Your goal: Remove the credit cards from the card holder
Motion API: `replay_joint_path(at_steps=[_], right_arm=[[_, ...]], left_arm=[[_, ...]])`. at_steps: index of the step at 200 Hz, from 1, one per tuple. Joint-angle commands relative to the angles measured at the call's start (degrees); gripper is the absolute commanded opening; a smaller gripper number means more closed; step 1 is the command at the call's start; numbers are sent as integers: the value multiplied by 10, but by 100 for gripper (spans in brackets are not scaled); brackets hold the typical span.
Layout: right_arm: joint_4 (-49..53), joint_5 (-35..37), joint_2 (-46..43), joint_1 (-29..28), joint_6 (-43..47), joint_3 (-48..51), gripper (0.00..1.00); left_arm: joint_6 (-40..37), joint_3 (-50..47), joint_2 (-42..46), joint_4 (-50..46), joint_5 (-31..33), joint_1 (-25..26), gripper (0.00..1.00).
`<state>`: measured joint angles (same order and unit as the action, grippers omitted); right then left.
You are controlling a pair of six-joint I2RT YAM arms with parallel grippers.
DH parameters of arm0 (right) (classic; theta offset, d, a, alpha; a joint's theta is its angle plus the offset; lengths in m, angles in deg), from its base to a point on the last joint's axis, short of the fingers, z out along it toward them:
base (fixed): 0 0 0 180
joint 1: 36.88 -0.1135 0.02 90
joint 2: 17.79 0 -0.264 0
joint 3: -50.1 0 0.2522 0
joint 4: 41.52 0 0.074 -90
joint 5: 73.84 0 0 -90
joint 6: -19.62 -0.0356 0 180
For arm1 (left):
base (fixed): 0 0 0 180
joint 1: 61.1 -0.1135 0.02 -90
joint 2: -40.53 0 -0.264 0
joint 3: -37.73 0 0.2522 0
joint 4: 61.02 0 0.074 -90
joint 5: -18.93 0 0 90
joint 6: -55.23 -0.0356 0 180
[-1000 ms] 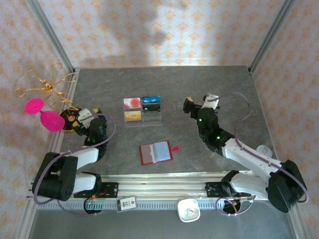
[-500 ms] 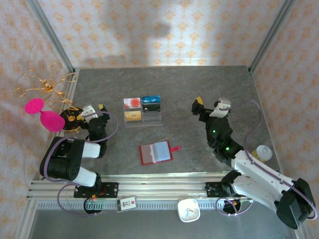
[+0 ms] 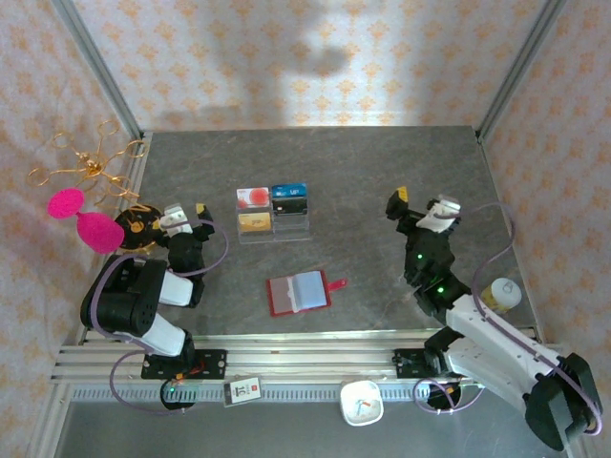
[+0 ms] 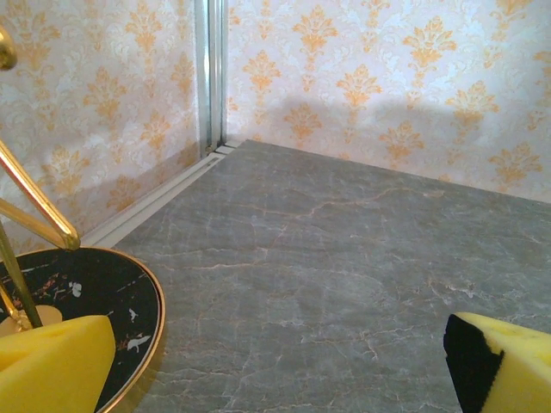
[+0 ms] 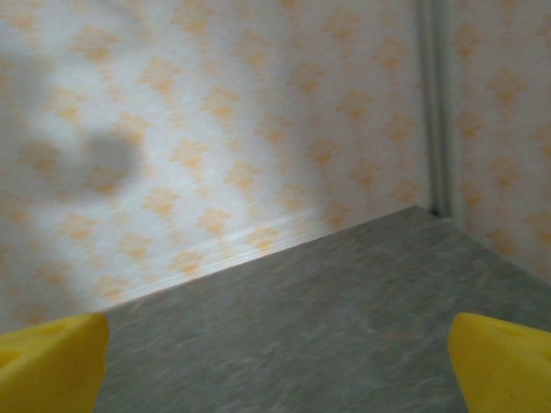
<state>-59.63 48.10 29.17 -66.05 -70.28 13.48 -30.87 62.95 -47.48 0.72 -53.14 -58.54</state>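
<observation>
Matt grey stone-look table [image 3: 382, 162], red leather-like card holder [image 3: 298, 293], clear acrylic stand [image 3: 275, 236], glossy black plate [image 4: 95, 292]

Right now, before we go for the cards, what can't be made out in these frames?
Card holder, top view: lies open, but too small to tell whether cards sit in its grey sleeves, or how many.
Left fingers, left wrist view: all but the tips cut off by the bottom edge.
Right fingers, right wrist view: cut off at the bottom corners, and the whole picture is blurred.
</observation>
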Motion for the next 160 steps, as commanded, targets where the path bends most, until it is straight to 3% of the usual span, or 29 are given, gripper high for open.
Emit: replay_joint_path(at_steps=[1,56,121,145,160], right_arm=[[-25,-15,-6,65,-3,13,100],[-115,-133,51,208,-6,75,100],[-303,-188,262,225,32,99,100],[-292,-230,323,228,40,74,100],[-397,-235,377,228,46,105,100]], left_arm=[[-9,-1,1,19,-17,-3,100],[-10,-3,-3,29,-18,-5,100],[-11,-3,-2,29,-18,-4,100],[-11,-3,-2,30,-17,-4,100],[-11,-3,-2,30,-18,-4,100]])
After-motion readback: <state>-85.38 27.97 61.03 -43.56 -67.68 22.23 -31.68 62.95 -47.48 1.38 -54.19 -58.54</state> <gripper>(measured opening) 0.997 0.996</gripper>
